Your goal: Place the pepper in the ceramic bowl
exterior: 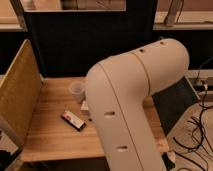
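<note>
1. Dark panelling backs a wooden surface (50, 135), with a pale wooden board (17, 102) standing along its left edge and loose cables (197, 130) trailing on the floor to the right.

2. Most of the middle of the view is filled by the robot's white arm (132, 100), a bent elbow that hides the rear right part of the surface.

3. The pincer is not in view; whether its fingers are apart or together cannot be told, nor where it sits behind or below the arm.

4. Neither the pepper nor the ceramic bowl shows at this moment. Both are presumably behind the arm, but that is a guess, so their colour, shape and position cannot be described.

5. What does show: a small translucent plastic cup (76, 90) near the back of the surface, just left of the arm, and a flat dark packet with a red and white label (73, 120) lying nearer the front, well apart from the cup. A pale object (85, 106) peeks out at the arm's edge; it is too hidden to name.

6. Risk, as I judge it: with the arm blocking the camera, any reach is made half blind, and the pepper could be missed or dropped outside the bowl.

7. A second risk: the elbow sits close to the cup, and a sweep leftward could tip it or push the packet off the front edge.
</note>
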`<state>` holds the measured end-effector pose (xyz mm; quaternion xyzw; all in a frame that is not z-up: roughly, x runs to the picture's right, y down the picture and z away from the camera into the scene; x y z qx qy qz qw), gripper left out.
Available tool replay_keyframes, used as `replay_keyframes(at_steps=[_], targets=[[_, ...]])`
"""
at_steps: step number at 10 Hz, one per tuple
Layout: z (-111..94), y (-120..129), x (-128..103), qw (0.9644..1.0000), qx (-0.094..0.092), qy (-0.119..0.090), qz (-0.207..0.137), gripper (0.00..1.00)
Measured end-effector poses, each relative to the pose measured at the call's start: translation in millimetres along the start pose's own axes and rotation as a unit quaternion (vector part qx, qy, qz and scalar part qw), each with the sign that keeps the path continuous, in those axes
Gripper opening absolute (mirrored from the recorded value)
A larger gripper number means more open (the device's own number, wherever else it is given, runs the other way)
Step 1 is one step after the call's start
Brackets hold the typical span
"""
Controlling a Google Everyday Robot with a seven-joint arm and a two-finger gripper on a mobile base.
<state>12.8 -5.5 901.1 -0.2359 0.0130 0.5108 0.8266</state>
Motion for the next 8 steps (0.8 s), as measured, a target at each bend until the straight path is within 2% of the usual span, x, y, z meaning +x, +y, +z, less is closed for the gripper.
replay_keyframes(at_steps=[2,4,5,8], targets=[[0.5,-0.2,-0.9,1.0,0.0,0.0,0.0,0.15],[0.5,-0.2,-0.7,1.0,0.0,0.0,0.0,0.37],[0.6,-0.2,-0.7,1.0,0.0,0.0,0.0,0.44],[0.6,-0.3,-0.4,1.0,-0.001,0.0,0.0,0.76]])
